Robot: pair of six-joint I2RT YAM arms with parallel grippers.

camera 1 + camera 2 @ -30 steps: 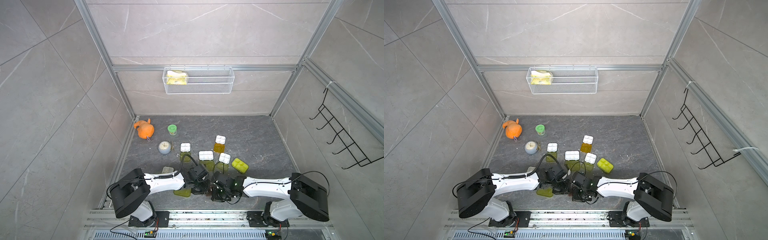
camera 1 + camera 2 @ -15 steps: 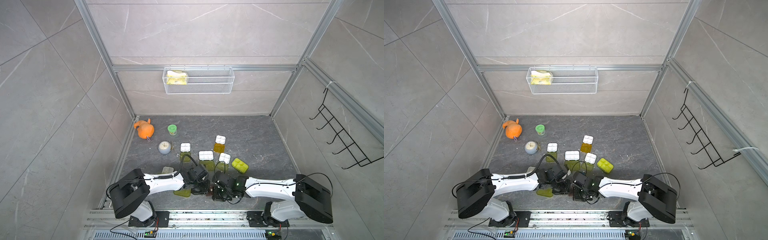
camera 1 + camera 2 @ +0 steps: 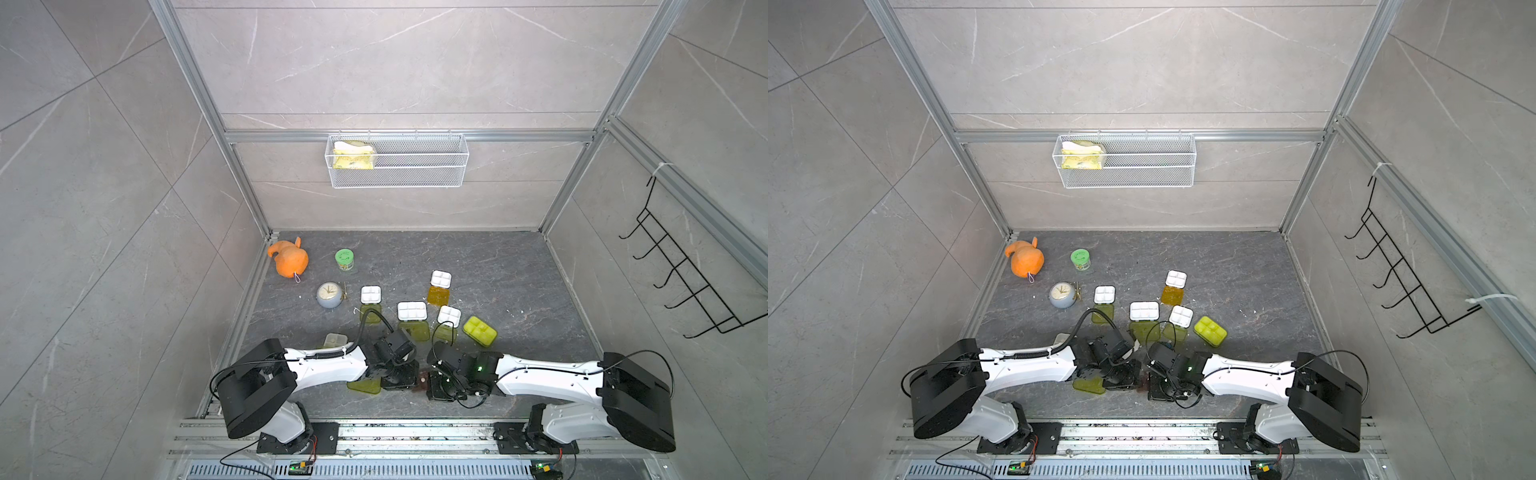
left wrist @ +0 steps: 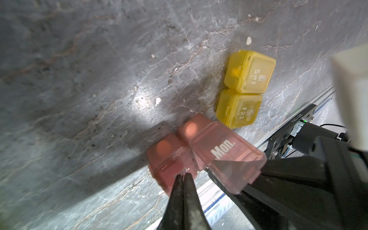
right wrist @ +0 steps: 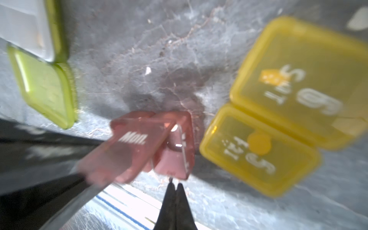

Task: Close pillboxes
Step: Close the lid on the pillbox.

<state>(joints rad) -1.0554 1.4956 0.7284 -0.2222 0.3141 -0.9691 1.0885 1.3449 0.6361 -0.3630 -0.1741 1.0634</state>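
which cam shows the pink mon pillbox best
The left wrist view. The pink pillbox is close and sharp there, and "Mon." on its lid reads clearly. The right wrist view also shows it close, but blurred. In both top views it is only a tiny reddish patch, largely hidden.

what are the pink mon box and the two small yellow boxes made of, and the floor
Pink Mon. box: likely tinted clear plastic, glossy; dark shapes show through its lid.
Yellow boxes: translucent plastic, slightly frosted, moulded tabs, white print.
Floor: dark veined stone or stone-look laminate, dull sheen; cannot tell which.
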